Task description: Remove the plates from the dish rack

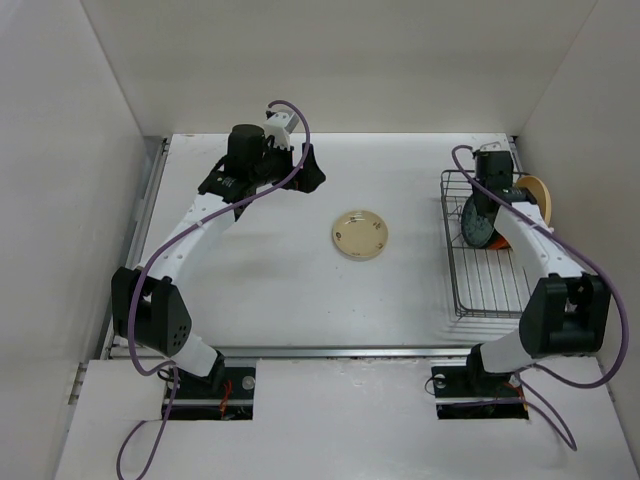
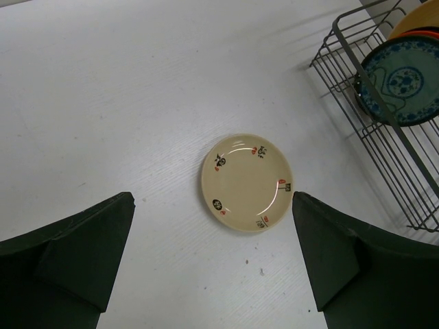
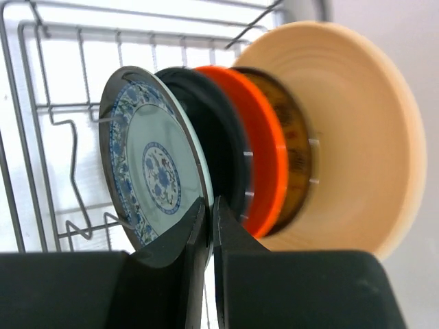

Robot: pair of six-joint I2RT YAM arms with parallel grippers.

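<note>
Table (image 1: 250, 300): one plate is unloaded and five are left (as far as can be counted).

Dish rack (image 1: 490, 312) is set along the right edge, toward the far right corner. Five plates are stood on edge at its far end. In order, these are the tan plate (image 3: 357, 137), largest and nearest the right edge, then the gold-patterned dark plate (image 3: 298, 157), orange plate (image 3: 264, 151), black plate (image 3: 219, 144) and teal-blue plate (image 3: 154, 168).

Cream plate (image 1: 361, 235) is laid flat near the table's middle.

Right gripper (image 3: 211, 219) is pinched narrowly on the teal-blue plate's lower rim; the plate is judged not yet lifted out.

Left gripper (image 2: 211, 197) is held wide apart above the cream plate, with nothing gripped.
</note>
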